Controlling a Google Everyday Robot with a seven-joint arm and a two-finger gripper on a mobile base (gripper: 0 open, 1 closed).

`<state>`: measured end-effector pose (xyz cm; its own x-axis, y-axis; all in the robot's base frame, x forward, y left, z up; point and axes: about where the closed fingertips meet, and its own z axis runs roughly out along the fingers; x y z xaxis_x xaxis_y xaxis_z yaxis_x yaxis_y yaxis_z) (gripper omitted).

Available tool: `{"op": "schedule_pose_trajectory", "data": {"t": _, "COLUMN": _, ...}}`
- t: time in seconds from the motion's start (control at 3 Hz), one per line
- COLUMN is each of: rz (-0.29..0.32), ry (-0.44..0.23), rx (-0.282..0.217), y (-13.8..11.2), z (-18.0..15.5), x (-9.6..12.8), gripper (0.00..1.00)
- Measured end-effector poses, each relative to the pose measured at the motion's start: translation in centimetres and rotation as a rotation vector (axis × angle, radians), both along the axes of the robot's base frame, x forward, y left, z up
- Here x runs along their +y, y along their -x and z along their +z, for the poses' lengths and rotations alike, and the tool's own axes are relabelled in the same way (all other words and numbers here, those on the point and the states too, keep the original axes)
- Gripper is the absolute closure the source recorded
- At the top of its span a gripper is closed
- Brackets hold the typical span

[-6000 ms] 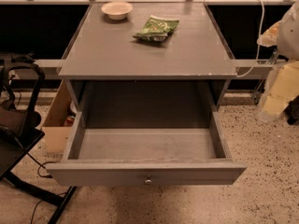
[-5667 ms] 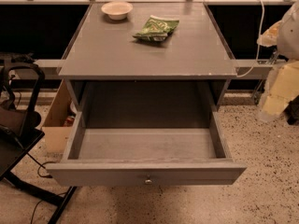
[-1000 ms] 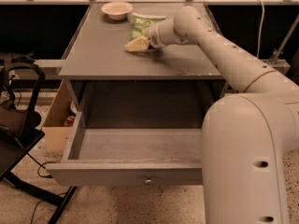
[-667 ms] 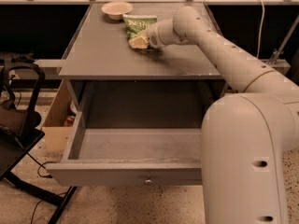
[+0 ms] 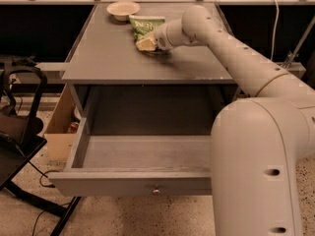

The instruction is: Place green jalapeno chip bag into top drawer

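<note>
The green jalapeno chip bag (image 5: 145, 24) is sitting near the back of the worktop (image 5: 106, 58), just right of and in front of the bowl (image 5: 123, 9). The hand (image 5: 146, 44) is reaching in from the right, touching the bag's front edge. Below the worktop, the top drawer (image 5: 123, 183) is standing out forward

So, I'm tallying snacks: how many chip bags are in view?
1: the crinkly green jalapeno chip bag on the grey tabletop, beside the white bowl, with the gripper at its near edge. Others may be hidden.
</note>
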<state>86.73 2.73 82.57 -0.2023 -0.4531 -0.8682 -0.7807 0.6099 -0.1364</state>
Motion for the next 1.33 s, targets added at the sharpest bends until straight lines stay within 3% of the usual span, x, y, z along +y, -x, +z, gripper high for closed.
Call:
{"op": "schedule_pose_trajectory", "data": {"t": 0.33, "rz": 0.000, "ry": 0.000, "rx": 0.000, "y": 0.0, "z": 0.6, "x": 0.2, "gripper": 1.00}}
{"op": "schedule_pose_trajectory", "data": {"t": 0.67, "rz": 0.062, "ry": 0.014, "rx": -0.021, "y": 4.0, "z": 4.2, "x": -2.3, "gripper": 1.00}}
{"op": "schedule_pose_trajectory", "data": {"t": 1.0, "rz": 0.097, "ry": 0.059, "rx": -0.115, "y": 10.7, "z": 11.4, "x": -8.8, "gripper": 1.00}}
{"op": "schedule_pose_trajectory", "data": {"t": 1.33, "rz": 0.117, "ry": 0.152, "rx": -0.153, "y": 19.9, "z": 17.4, "x": -15.4, "gripper": 1.00}}
